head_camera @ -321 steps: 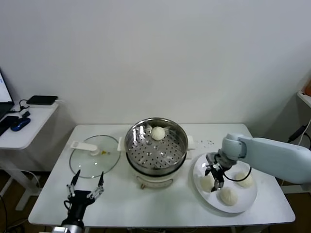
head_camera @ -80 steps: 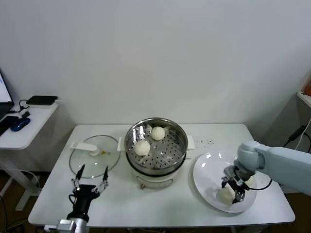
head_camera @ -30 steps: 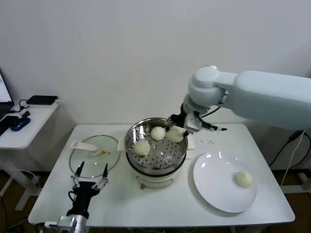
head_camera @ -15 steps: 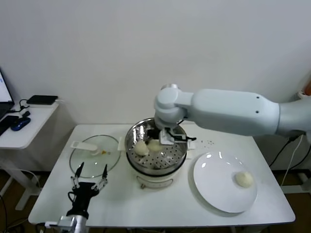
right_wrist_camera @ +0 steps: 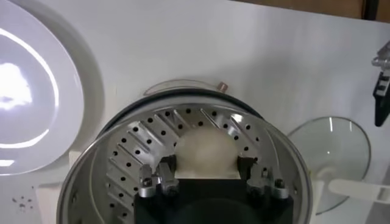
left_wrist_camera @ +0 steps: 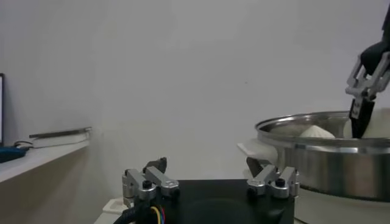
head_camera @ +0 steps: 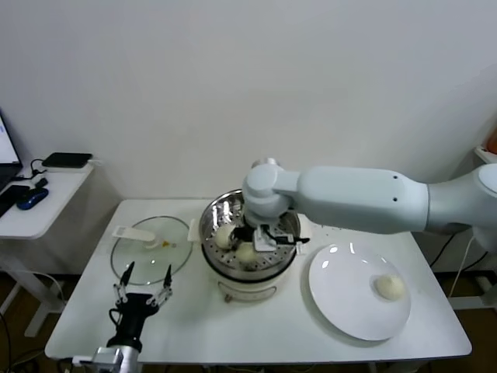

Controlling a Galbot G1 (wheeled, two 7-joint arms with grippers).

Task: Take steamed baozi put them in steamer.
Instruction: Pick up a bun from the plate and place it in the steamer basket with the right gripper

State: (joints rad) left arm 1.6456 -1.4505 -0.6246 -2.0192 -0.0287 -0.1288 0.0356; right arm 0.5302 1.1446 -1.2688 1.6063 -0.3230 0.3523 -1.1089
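Head view: right gripper (head_camera: 260, 237) is down inside the steamer (head_camera: 250, 233) at frame centre, fingers clamped on a baozi (head_camera: 247, 251) low over the front of the perforated tray. A second ago it was carrying that bun in over the back rim; now it's lower and further forward, so this looks like the set-down of bun three, release not yet done. Another bun (head_camera: 224, 234) sits upper left in the pot; the arm hides the rest of the tray. One last bun (head_camera: 390, 287) is left on the white plate (head_camera: 342, 311), lower right; a few seconds ago there were two. Glass lid (head_camera: 151, 249) lies left of the steamer. Left gripper (head_camera: 140, 291) parked bottom left, fingers spread, holding nothing. Left wrist view: its open fingers (left_wrist_camera: 152, 181) along the bottom edge, steamer wall at right, right gripper's tip dipping past the rim top right. Right wrist view: bun (right_wrist_camera: 206, 152) pinched between both fingers (right_wrist_camera: 166, 172), centre frame, over the holed floor; plate at far left.
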